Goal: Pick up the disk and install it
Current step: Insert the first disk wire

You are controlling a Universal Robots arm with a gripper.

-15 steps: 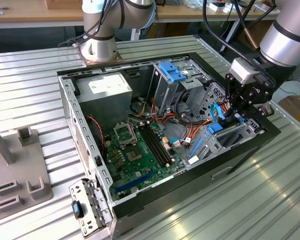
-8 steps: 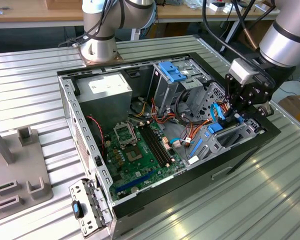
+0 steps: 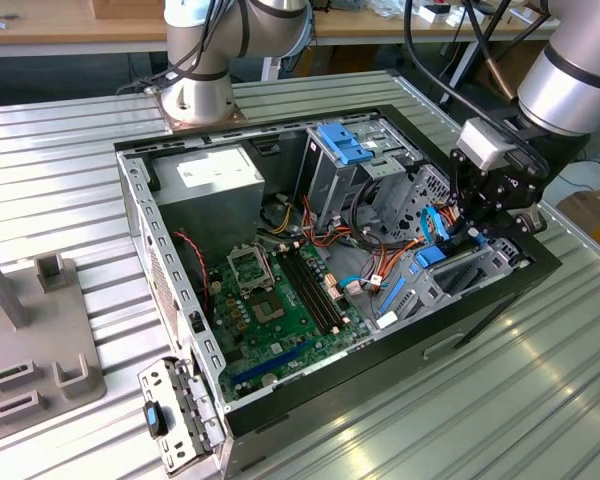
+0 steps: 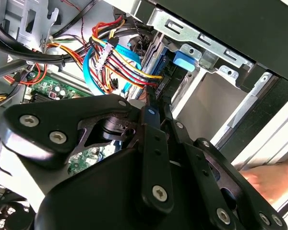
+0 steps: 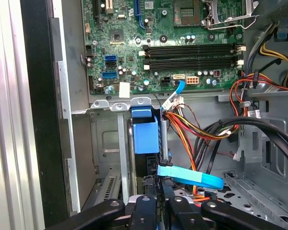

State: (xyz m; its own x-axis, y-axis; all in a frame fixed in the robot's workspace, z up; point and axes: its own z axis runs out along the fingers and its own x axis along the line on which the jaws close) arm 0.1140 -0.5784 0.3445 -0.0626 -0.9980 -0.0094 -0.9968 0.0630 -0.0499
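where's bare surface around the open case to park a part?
Free: ribbed table on the exterior view's left of the computer case, behind the grey fixture; also in front of the case. Crowded: around the gripper, with cables.

No word or number can be read with certainty here. In the exterior view, a white label [image 3: 212, 170] lies on the top of the grey power supply box [image 3: 205, 195], and its print is too small to read. In the first wrist view, a small white sticker [image 5: 124, 89] sits on the green circuit board [image 5: 129, 43], and it looks blank. The board also carries fine white markings beside its sockets, which are too small to read. A small white tag [image 5: 254, 113] hangs on the coloured wires [image 5: 197, 129], and its print is unreadable too.
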